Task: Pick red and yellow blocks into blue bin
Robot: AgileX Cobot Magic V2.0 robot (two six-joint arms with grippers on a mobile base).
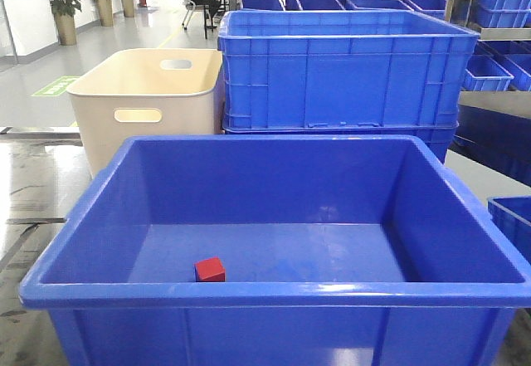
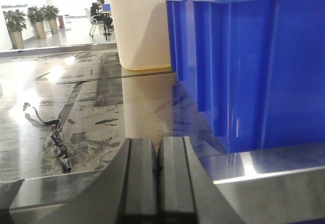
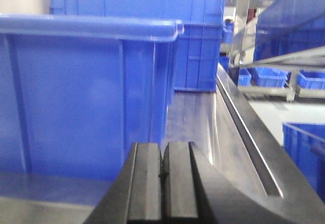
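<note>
A small red cube (image 1: 210,270) lies on the floor of the large glossy blue bin (image 1: 274,293), close to its near wall and left of centre. The yellow block is out of view. My left gripper (image 2: 158,155) is shut with nothing between its pads, raised well above table height in front of the table's near edge, by the blue bin's left end (image 2: 264,71). On the other side, my right gripper (image 3: 163,160) is also shut and empty, raised in front of the bin's near wall by its right corner. Neither gripper shows in the front view.
A beige tub (image 1: 141,104) with oval handle holes stands behind the bin at left. Ribbed blue crates (image 1: 340,71) are stacked behind at right, with more on shelves (image 3: 266,76). A dark cable (image 2: 56,137) lies on the scuffed table. A metal rail (image 3: 249,132) runs along the right edge.
</note>
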